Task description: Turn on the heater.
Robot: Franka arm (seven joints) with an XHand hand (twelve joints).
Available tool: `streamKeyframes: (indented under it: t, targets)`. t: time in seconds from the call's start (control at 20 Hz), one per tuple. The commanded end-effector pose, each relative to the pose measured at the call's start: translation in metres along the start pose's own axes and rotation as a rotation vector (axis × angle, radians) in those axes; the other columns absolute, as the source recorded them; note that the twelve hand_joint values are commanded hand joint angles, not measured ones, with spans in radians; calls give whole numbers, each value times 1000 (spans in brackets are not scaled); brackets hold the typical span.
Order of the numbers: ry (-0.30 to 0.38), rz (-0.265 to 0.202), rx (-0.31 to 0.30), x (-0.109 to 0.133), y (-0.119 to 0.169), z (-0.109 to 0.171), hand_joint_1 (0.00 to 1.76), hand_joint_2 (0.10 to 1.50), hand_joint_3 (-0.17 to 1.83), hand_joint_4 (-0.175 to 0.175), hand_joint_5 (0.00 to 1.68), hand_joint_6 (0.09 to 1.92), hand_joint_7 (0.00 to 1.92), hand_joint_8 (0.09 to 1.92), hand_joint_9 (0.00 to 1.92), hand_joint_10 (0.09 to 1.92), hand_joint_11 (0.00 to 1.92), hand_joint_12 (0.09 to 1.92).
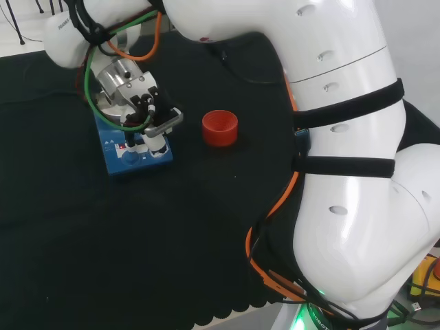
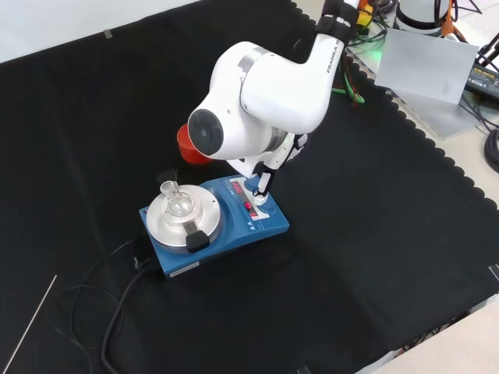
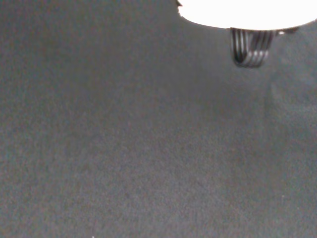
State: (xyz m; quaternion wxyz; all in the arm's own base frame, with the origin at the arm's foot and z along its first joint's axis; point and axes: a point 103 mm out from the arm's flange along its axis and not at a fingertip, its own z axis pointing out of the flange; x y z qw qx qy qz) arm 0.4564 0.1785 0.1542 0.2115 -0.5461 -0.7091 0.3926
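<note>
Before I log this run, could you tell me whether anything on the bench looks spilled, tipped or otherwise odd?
Nothing stands out. The blue heater sits flat on the cloth with a small glass flask upright on its plate, the red cup stands upright beside it, and the hand reaches down to the control panel.

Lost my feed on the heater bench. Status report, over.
Hand over heater control panel, a finger reaching down to it. Glass flask sits on plate. Red cup stands apart.

Readable text on the arm: "FRANKA"
</note>
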Motion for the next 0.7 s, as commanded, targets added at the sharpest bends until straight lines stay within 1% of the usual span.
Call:
streamKeyframes:
  t: [0.05, 0.3, 0.65, 0.7]
  targets:
    - [35, -6, -26, -8, -8, -6, 1570, 528, 1277, -8, 387, 118, 1785, 1920, 1920, 1766, 1825, 1610]
    - [61, -15, -70, -11, -21, -25, 1571, 528, 1277, -8, 389, 117, 1786, 1920, 1920, 1766, 1825, 1609]
    - [83, -12, -87, -26, -27, -37, 1571, 527, 1277, -9, 391, 114, 1785, 1920, 1920, 1764, 1826, 1608]
    - [74, -2, -87, -21, -27, -38, 1571, 527, 1277, -9, 391, 114, 1785, 1920, 1920, 1764, 1826, 1608]
